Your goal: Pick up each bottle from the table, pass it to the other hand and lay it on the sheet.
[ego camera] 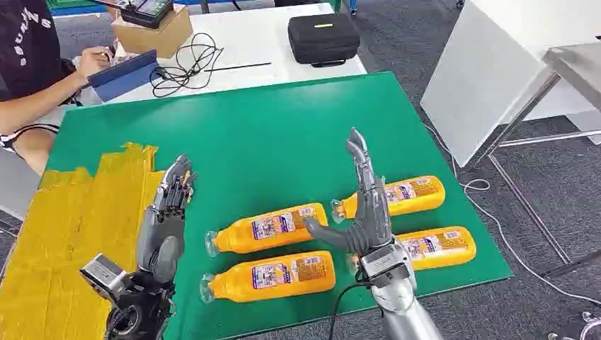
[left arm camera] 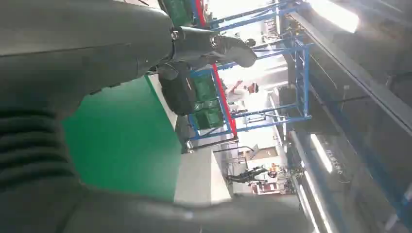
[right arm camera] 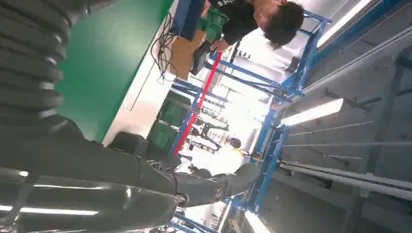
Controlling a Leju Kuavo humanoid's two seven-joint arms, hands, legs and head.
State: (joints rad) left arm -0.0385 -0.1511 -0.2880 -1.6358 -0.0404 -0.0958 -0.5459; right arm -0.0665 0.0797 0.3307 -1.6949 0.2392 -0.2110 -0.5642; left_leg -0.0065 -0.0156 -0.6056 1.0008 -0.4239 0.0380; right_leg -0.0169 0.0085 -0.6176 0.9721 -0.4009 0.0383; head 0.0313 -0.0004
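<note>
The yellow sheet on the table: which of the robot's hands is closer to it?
Left. The left hand hovers open right at the edge of the yellow sheet, while the right hand stands open among the orange bottles, well across the green table.

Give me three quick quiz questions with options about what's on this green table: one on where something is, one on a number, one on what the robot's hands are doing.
1. Where is the yellow sheet?
A. On the robot's left part of the table
B. Under the bottles
C. On the floor

2. How many orange bottles lie on the green table?
A. Two
B. Four
C. Six

3. What does the right hand hold?
A. A bottle
B. A cable
C. Nothing

Answers: 1 A, the sheet lies beside the left hand. 2 B, four lie in two pairs, such as the near-left bottle. 3 C, its fingers are straight above the bottles.
</note>
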